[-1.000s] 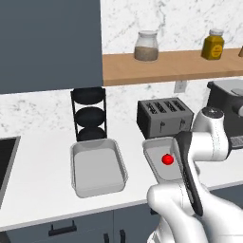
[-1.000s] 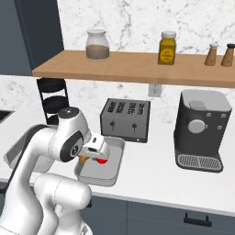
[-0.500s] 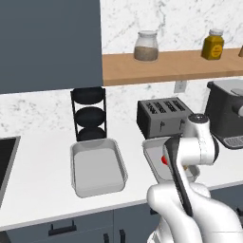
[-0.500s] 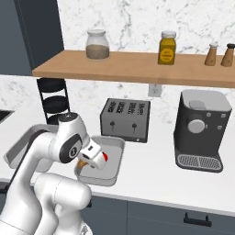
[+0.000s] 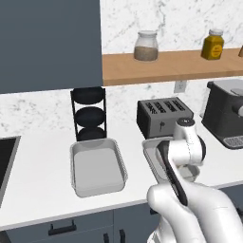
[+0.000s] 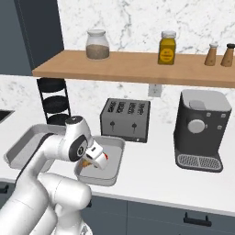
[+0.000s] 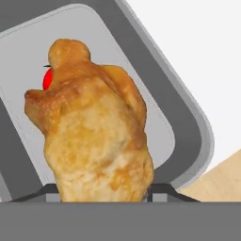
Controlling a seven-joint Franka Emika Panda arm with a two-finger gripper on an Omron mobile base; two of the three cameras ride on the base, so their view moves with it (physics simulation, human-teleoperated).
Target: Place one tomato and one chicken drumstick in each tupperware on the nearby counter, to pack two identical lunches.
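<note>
Fingers [image 7: 101,190] clamped on chicken drumstick [image 7: 94,136], frame centre, over right tupperware [image 7: 188,117] holding tomato [image 7: 47,80]. Risk: released tilted, drumstick catching flared rim, tipping onto desk [image 6: 151,170].

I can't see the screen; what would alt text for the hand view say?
A golden-brown chicken drumstick held in the end effector hangs over a light-grey tupperware on a white counter. A bit of red tomato peeks out behind the drumstick, inside the tupperware.
</note>
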